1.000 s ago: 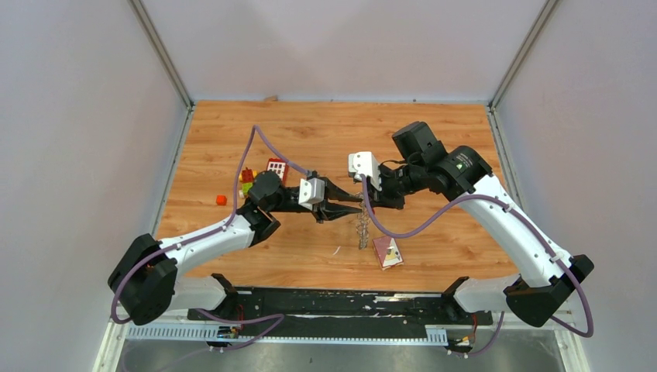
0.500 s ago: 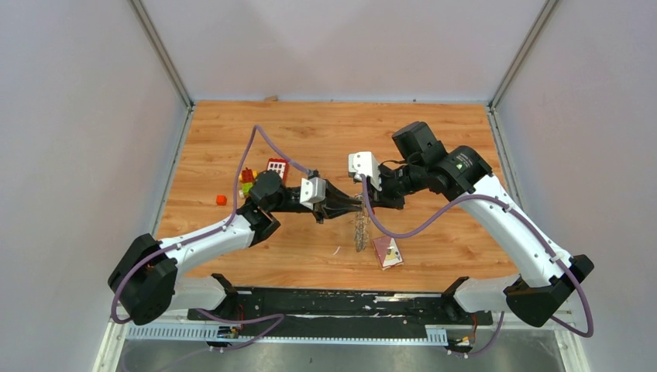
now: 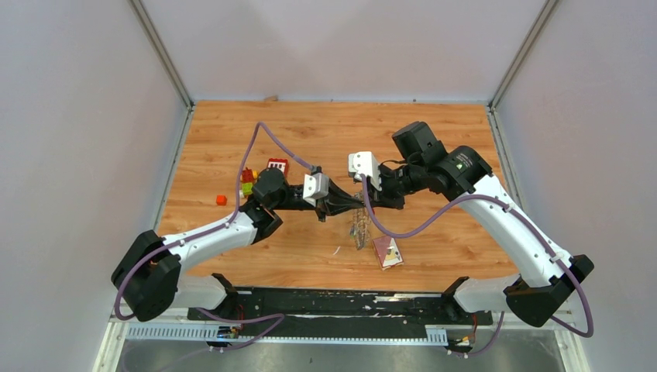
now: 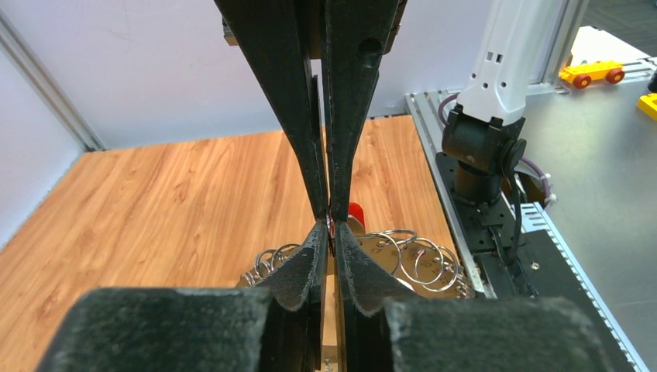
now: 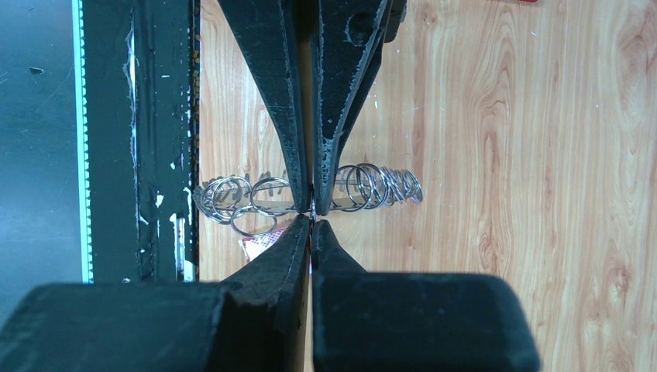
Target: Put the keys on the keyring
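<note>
The keyring [image 3: 358, 230], a grey disc fringed with small wire rings, hangs above the table under the two grippers' meeting tips. My right gripper [image 3: 364, 200] is shut on its top edge. From the left, my left gripper [image 3: 355, 204] pinches the same spot, its fingers almost together. In the left wrist view the left gripper [image 4: 331, 226] meets the right gripper [image 4: 326, 211] tip to tip over the keyring [image 4: 407, 260]. A red key tag [image 4: 355, 211] peeks out beside the tips. The right wrist view shows the keyring [image 5: 376, 186] edge-on behind the right gripper [image 5: 312, 223]. Other keys are out of view.
A maroon square card [image 3: 387, 252] lies on the wood just right of the hanging ring and shows again as the card [image 5: 259, 245]. Red, green and yellow toy blocks [image 3: 263, 170] and a small orange block [image 3: 221, 200] sit at the left. A black rail [image 3: 341, 298] runs along the near edge.
The left gripper's jaws have closed from clearly apart to nearly together and slid right onto the keyring's top. The ring swung slightly. The right arm stayed put.
</note>
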`<state>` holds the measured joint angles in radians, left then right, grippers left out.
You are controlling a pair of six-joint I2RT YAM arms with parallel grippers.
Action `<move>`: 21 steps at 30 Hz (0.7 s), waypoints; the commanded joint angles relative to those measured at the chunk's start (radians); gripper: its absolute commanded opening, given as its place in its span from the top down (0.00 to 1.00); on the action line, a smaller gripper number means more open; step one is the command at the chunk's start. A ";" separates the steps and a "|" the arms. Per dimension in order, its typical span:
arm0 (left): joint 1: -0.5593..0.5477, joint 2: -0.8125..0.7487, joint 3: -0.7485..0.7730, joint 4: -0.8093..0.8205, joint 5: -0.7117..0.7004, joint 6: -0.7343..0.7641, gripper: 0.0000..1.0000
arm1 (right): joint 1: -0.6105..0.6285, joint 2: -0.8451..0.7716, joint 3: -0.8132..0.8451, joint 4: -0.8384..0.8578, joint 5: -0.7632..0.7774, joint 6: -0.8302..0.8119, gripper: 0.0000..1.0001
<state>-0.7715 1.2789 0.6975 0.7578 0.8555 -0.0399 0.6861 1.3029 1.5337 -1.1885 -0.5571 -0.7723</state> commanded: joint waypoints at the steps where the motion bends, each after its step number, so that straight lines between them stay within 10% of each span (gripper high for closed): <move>1: 0.001 0.004 0.038 0.019 -0.001 -0.021 0.88 | 0.004 -0.010 0.012 0.046 -0.023 0.005 1.00; 11: 0.001 -0.002 0.027 0.005 -0.004 -0.031 1.00 | 0.004 -0.012 0.014 0.055 -0.008 0.012 0.99; 21: 0.001 -0.047 -0.048 0.108 -0.036 -0.127 1.00 | -0.052 -0.086 -0.043 0.096 -0.069 0.034 0.70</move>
<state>-0.7708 1.2747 0.6590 0.7712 0.8326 -0.1120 0.6628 1.2739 1.5116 -1.1492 -0.5655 -0.7532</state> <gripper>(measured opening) 0.006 0.264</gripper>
